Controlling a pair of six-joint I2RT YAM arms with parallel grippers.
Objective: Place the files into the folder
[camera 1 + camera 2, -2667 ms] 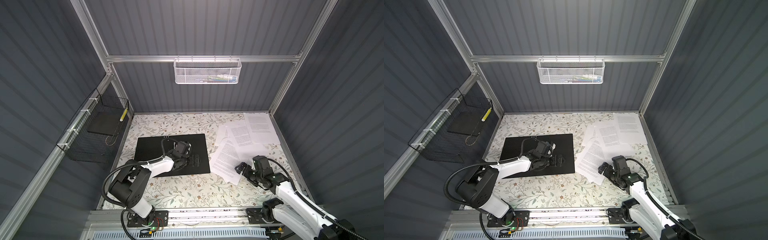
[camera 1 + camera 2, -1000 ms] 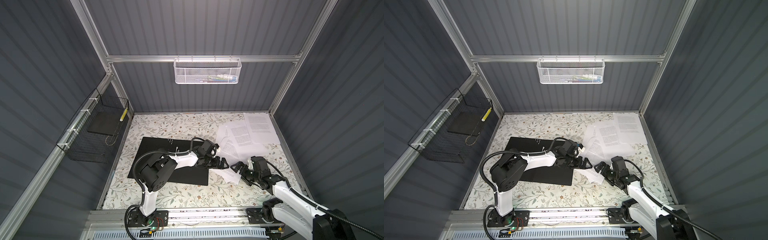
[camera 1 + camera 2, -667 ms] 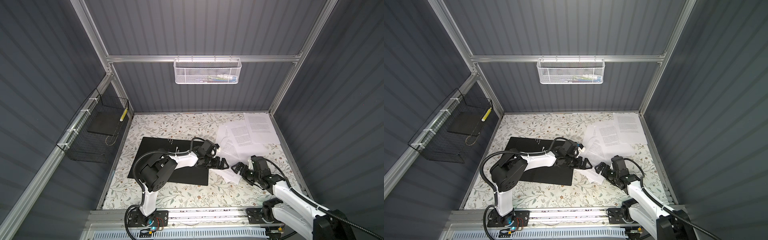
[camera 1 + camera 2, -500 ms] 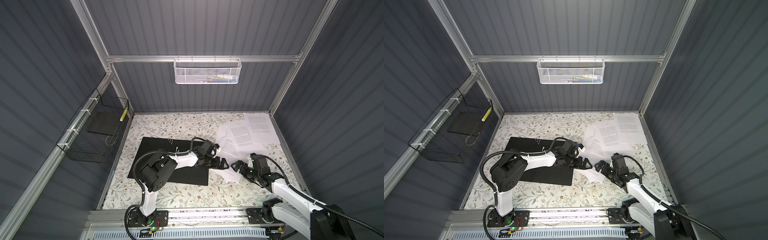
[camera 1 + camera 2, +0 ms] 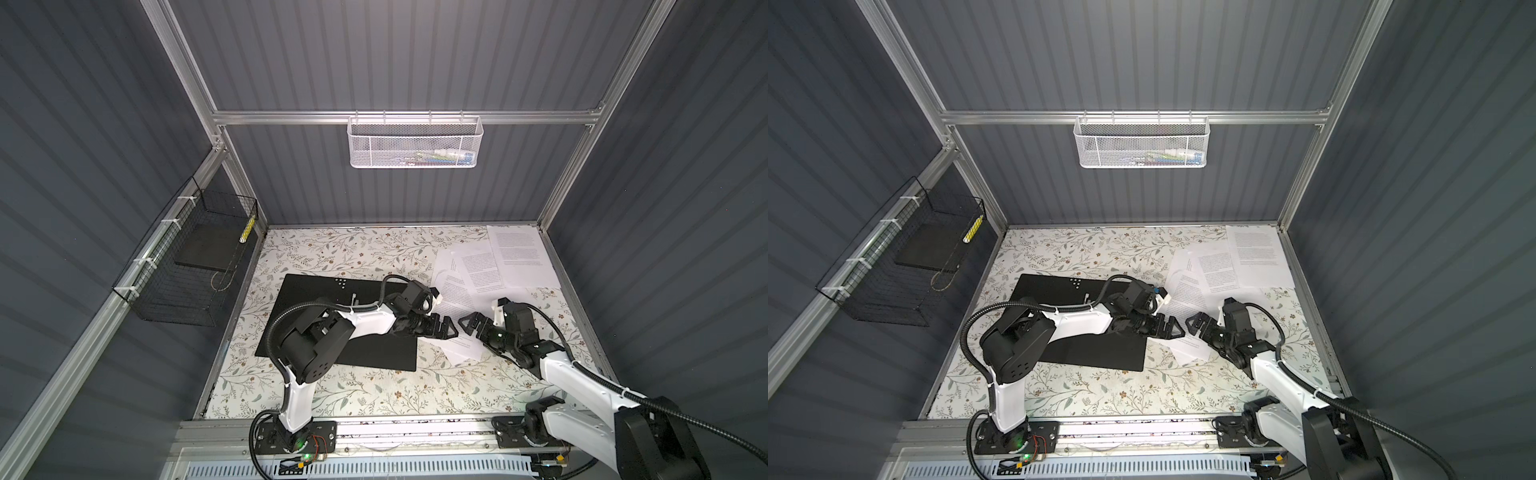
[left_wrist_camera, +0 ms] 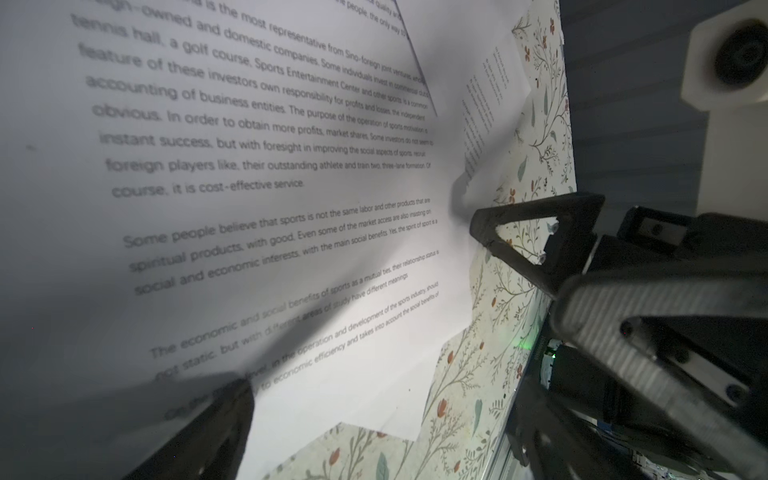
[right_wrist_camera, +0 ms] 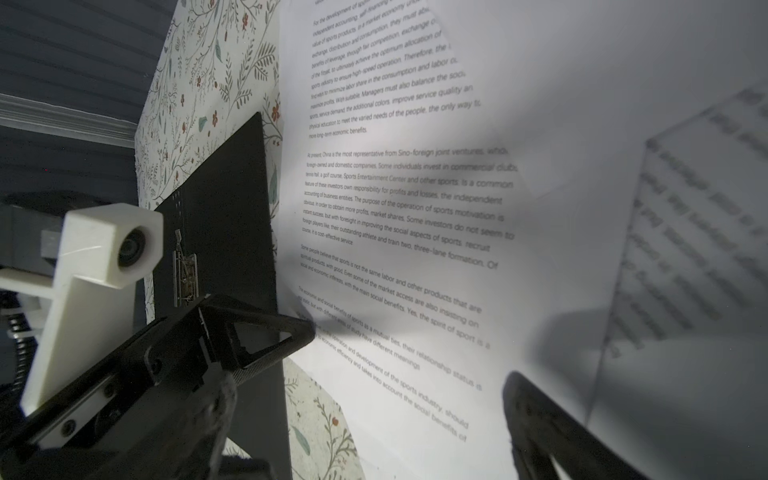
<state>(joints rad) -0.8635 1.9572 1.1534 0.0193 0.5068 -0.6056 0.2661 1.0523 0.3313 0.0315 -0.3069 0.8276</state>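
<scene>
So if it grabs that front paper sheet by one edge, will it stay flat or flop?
Likely flop: the front sheet is one thin page, already looking bowed in the wrist views. Probably light and slippery too: it overlaps other files loosely, so a push may drag them along.

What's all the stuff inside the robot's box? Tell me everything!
files: several, white with black print, overlapping on the table's right side
folder: one, black side up, flat, left of the files
table: one, flowery cover
mesh basket: one, white, hanging on the back rail
wire basket: one, black, on the left wall
slab: one, dark, inside the wire basket
left gripper: one, black, open, over the nearest files
right gripper: one, black, open, facing it
</scene>
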